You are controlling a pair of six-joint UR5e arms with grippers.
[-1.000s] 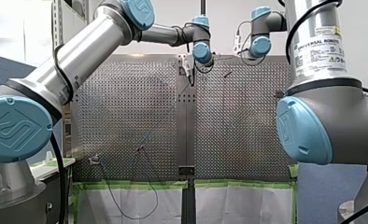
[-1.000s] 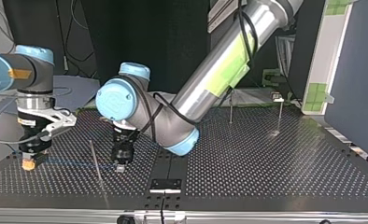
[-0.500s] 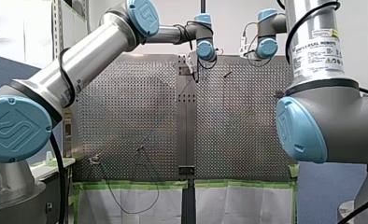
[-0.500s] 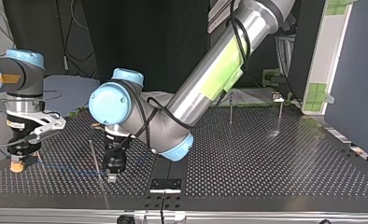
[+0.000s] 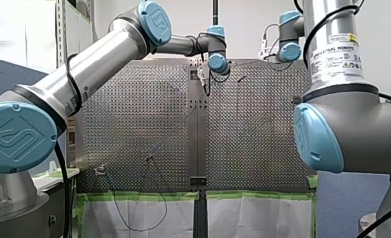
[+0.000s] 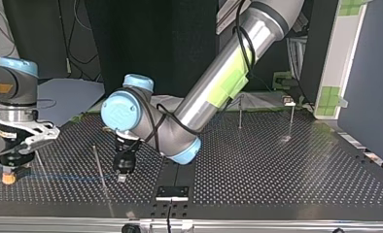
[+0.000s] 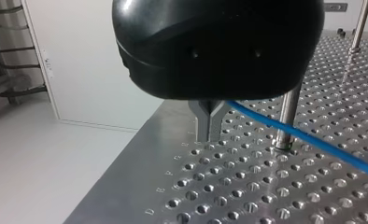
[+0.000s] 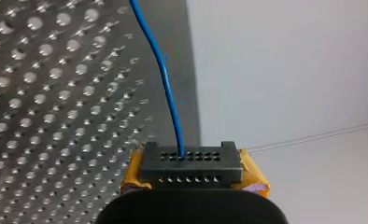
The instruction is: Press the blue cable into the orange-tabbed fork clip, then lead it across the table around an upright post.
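The blue cable [image 6: 63, 178] runs low over the perforated table [image 6: 277, 170] between my two grippers. At the top view's left, my right gripper [image 6: 8, 177] with yellow pads is shut on one end; in the right wrist view the cable [image 8: 166, 70] enters the black block between the pads of that gripper [image 8: 191, 161]. My left gripper [image 6: 122, 174], black with metal fingers [image 7: 210, 126], is shut, and the cable [image 7: 313, 140] leads away from it past an upright post [image 7: 288, 114]. That thin post [image 6: 98, 165] stands between the grippers. I cannot make out an orange-tabbed clip.
Two more upright posts [image 6: 240, 114] [image 6: 291, 119] stand at the back right of the top view. A black bracket [image 6: 172, 192] sits at the table's near edge. In the front view a small clip [image 5: 100, 169] sits low left, with cable hanging below the table edge [image 5: 134, 218].
My right gripper has moved toward the top view's left and near edge, drawing the cable out. My left gripper shifted left, then a little back.
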